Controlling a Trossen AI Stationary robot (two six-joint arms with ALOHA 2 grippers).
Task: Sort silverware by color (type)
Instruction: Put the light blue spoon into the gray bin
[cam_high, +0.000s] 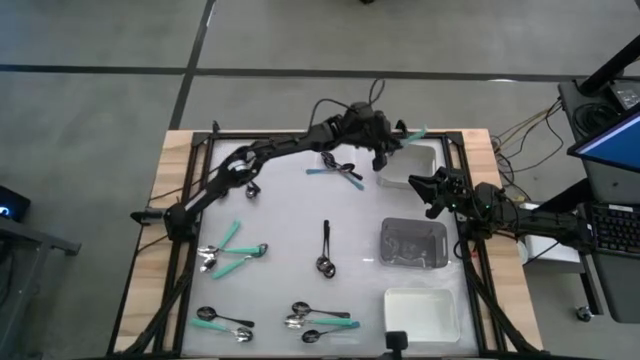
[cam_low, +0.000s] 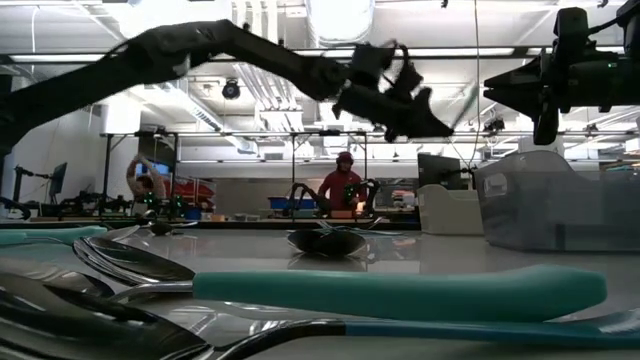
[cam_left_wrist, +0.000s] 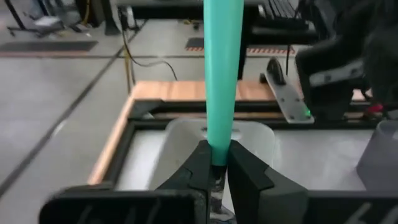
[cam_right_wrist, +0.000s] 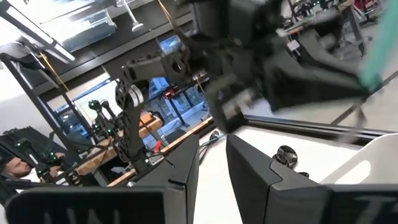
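Left gripper (cam_high: 392, 150) raised over the far right part of the table, above the far left corner of the top white tray (cam_high: 425, 160); its fingers (cam_left_wrist: 202, 168) clamped on a teal-handled spoon (cam_left_wrist: 221, 74), handle pointing out past the fingertips toward the tray; same handle visible as a teal tip (cam_high: 417, 131) beyond the gripper from above.

Right gripper (cam_high: 428, 190) hangs near the right edge, between the top white tray and the grey tray (cam_high: 414, 243); fingers (cam_right_wrist: 183, 171) stand a little apart, nothing between them.

Rest of the silverware still loose on the table: a pair with blue handles (cam_high: 338, 168) just left of the left gripper; a dark spoon near the left arm's elbow (cam_high: 251, 187); a teal-handled cluster at mid left (cam_high: 232, 254); two all-black spoons at centre (cam_high: 325, 250); more along the near edge at left (cam_high: 222, 320) and centre (cam_high: 320, 320).

Grey tray holds dark items, kind not clear; near white tray (cam_high: 422, 313) at the near right corner.

Low view: teal handles and spoon bowls close up (cam_low: 400, 292); two people at benches in the room behind (cam_low: 343, 180).
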